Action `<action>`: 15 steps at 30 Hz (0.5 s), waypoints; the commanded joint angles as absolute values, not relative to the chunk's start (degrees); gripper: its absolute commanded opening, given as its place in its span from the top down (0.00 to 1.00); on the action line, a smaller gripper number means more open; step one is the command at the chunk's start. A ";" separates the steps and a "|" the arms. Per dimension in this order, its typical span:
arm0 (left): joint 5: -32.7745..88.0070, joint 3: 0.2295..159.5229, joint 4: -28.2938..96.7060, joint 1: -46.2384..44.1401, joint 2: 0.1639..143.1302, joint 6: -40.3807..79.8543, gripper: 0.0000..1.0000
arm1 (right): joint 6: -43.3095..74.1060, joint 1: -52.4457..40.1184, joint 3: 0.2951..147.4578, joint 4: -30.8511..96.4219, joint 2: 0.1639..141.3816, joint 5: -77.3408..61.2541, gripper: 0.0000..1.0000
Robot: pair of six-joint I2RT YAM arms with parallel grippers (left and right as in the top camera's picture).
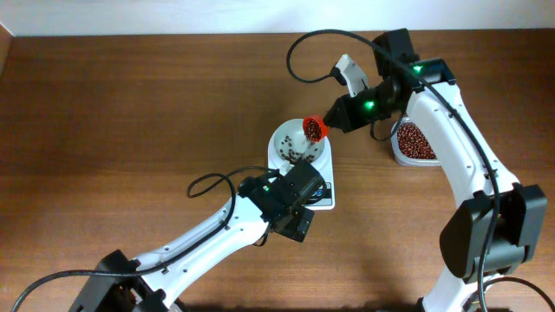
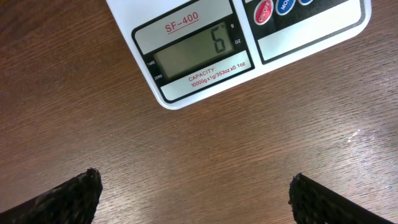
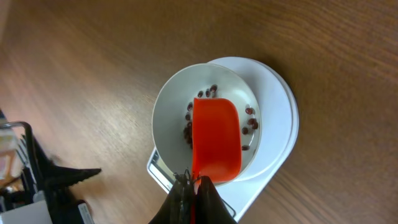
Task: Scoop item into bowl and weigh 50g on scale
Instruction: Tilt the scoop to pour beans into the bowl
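Only a few small dark red beans (image 3: 213, 89) lie in the smooth round white bowl (image 3: 166, 106) on the flat white scale (image 2: 186, 15) — its grey display (image 2: 199, 50) shows 6, so lots more is needed. The right gripper (image 3: 193, 183) pinches a red plastic scoop (image 3: 216, 137), tipped over the bowl. The left gripper (image 2: 193, 193) is spread wide, holding nothing.

Beans (image 3: 211, 92) in bowl (image 3: 165, 106) on scale (image 3: 281, 115), scoop (image 3: 216, 138) over it, tub (image 1: 395, 154) rt.

Clear plastic tub (image 1: 408, 160) on brown wood-grain tbl (image 1: 130, 113), upright.
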State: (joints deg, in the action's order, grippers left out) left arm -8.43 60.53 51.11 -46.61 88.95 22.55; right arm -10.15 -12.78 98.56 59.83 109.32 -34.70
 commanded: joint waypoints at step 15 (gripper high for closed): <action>-9.04 60.10 51.05 -46.83 89.30 22.87 0.01 | -17.19 -22.17 104.99 62.61 107.07 -13.21 0.96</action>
State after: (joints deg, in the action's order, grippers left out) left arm -8.43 60.53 51.11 -46.61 88.95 22.55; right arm -15.77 -20.34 103.50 62.67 109.21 -17.96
